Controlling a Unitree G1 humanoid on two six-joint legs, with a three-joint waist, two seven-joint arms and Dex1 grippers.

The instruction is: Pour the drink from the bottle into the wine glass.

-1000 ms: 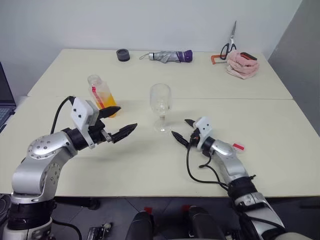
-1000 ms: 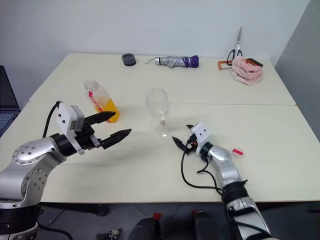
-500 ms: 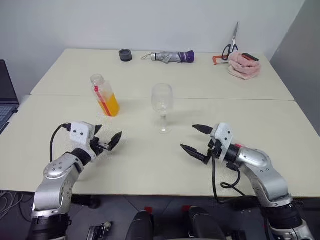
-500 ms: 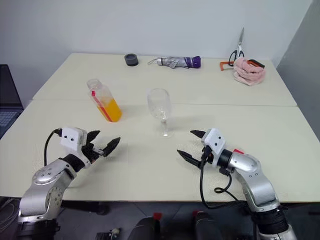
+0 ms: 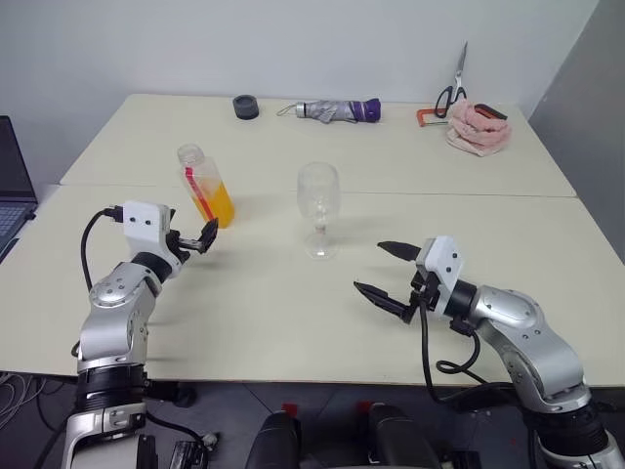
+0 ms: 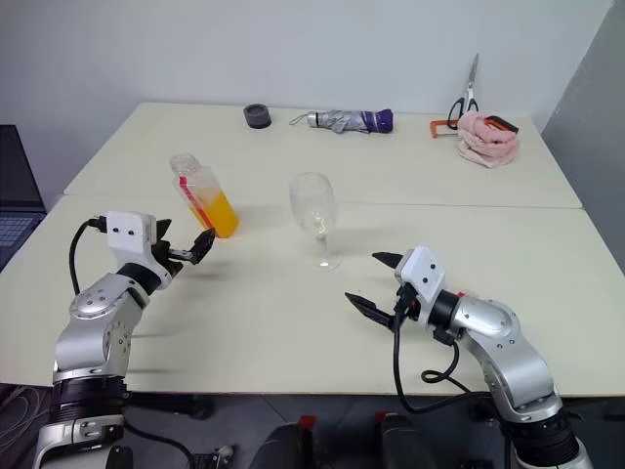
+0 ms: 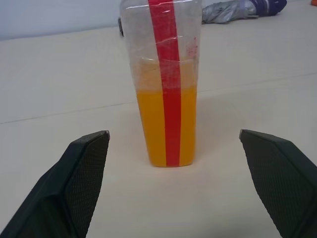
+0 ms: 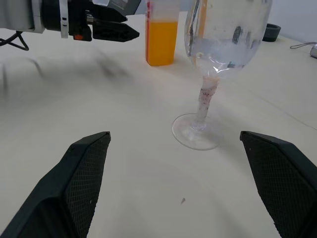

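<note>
The bottle (image 5: pixel 204 185) stands upright on the left part of the cream table (image 5: pixel 293 322), uncapped as far as can be seen, its red label strip facing the near side. The drink (image 7: pixel 166 126) fills roughly its lower half. The wine glass (image 5: pixel 318 209) stands upright to the right of the bottle, near the table's centre, well apart from it; its bowl appears empty.

The left gripper (image 5: pixel 198 238) is level, just near of the bottle and pointing at it, fingers spread wide and holding nothing; the left wrist view shows the bottle centred between the two fingers but not touched. The right gripper (image 5: pixel 386 271) hovers near and to the right of the wine glass, pointing left towards it, fingers wide apart and empty.

Along the far edge lie a dark round object (image 5: pixel 246 106), a folded umbrella (image 5: pixel 332 110), scissors (image 5: pixel 453 86) and a pink cloth (image 5: pixel 477 128).
</note>
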